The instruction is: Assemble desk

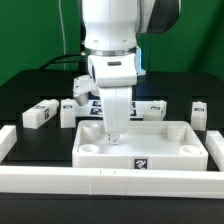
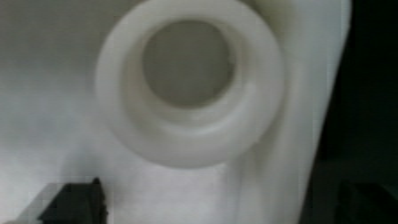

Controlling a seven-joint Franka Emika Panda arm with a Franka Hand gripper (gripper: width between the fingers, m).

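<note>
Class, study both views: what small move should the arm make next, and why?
Probably ease the gripper straight down a little toward the tabletop before closing. Its jaws stand open and empty, it hangs right over the tabletop, a round socket fills the wrist view, and the legs lie loose behind, so taking hold of the tabletop seems the likeliest step.
</note>
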